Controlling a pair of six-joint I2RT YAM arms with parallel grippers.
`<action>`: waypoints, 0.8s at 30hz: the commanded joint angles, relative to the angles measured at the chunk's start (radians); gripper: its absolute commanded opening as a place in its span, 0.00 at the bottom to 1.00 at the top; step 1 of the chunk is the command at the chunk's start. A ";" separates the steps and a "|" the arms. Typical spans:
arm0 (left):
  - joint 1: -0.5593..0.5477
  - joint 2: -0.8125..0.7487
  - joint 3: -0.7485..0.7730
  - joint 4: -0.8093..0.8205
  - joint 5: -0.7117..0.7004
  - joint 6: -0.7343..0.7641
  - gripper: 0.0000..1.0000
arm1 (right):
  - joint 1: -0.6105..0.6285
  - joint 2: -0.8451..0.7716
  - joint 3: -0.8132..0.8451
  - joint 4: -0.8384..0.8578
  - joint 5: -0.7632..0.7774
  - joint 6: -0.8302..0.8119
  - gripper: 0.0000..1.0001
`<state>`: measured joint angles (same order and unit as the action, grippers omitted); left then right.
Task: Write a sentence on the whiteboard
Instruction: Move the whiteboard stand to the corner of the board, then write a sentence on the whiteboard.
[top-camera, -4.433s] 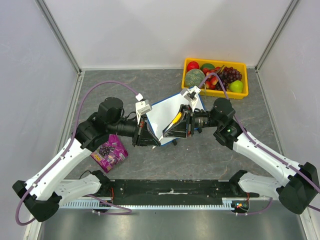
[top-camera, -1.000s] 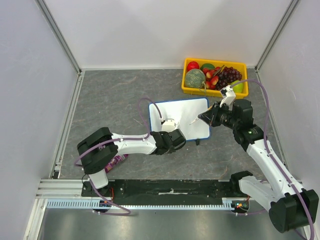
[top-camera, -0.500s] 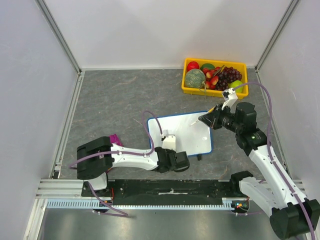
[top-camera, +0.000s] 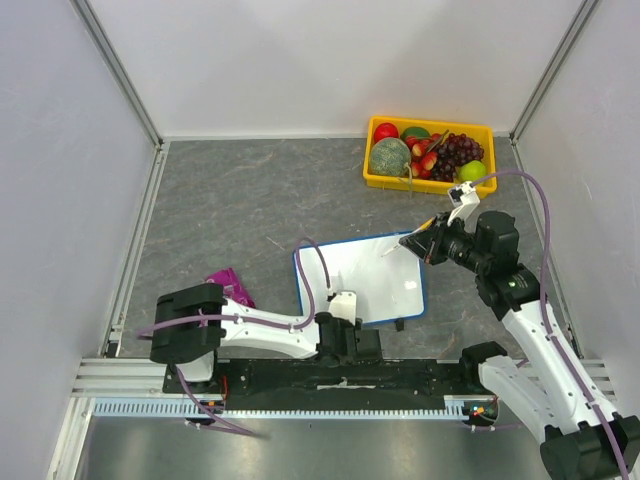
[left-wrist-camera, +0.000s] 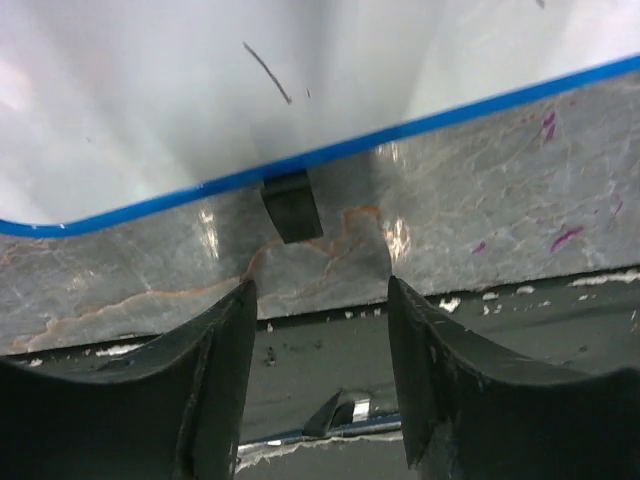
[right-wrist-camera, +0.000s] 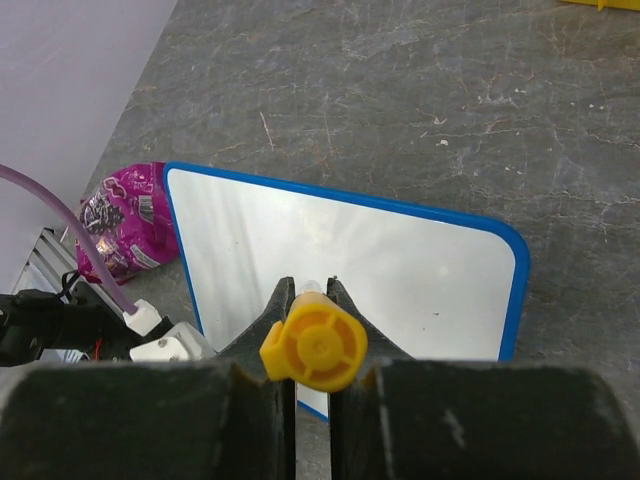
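Note:
The whiteboard (top-camera: 362, 278), white with a blue frame, lies flat on the grey table in front of the arms. Its face looks blank white; no sentence is in view, only a short dark stroke (left-wrist-camera: 266, 70) in the left wrist view. My left gripper (top-camera: 352, 338) hovers at the board's near edge, open with nothing between its fingers (left-wrist-camera: 318, 283); a black foot (left-wrist-camera: 292, 206) shows under the frame. My right gripper (top-camera: 408, 240) is over the board's far right corner, shut on a marker (right-wrist-camera: 313, 345) with a yellow end, its tip pointing down at the board (right-wrist-camera: 350, 270).
A yellow tray (top-camera: 381, 182) of fruit stands at the back right. A purple snack packet (top-camera: 228, 285) lies left of the board, also seen in the right wrist view (right-wrist-camera: 125, 235). The black base rail (top-camera: 300, 375) runs along the near edge.
My left gripper has opened and let go of the board's near edge, pulling back toward the rail. The board slid nearer. The right gripper drifted slightly right with the marker.

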<state>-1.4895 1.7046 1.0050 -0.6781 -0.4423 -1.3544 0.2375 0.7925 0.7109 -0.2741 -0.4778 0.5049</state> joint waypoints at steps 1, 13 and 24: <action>-0.037 0.020 -0.003 -0.055 0.045 -0.031 0.62 | -0.004 -0.024 0.005 -0.016 -0.018 0.004 0.00; -0.074 -0.266 -0.059 -0.046 -0.006 0.132 0.84 | -0.004 -0.067 0.035 -0.140 -0.067 -0.032 0.00; -0.080 -0.456 -0.114 0.095 0.045 0.258 0.87 | -0.006 -0.211 0.067 -0.391 -0.047 -0.155 0.00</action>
<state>-1.5581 1.2976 0.9211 -0.6605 -0.4042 -1.1549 0.2375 0.6407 0.7216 -0.5568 -0.5255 0.4065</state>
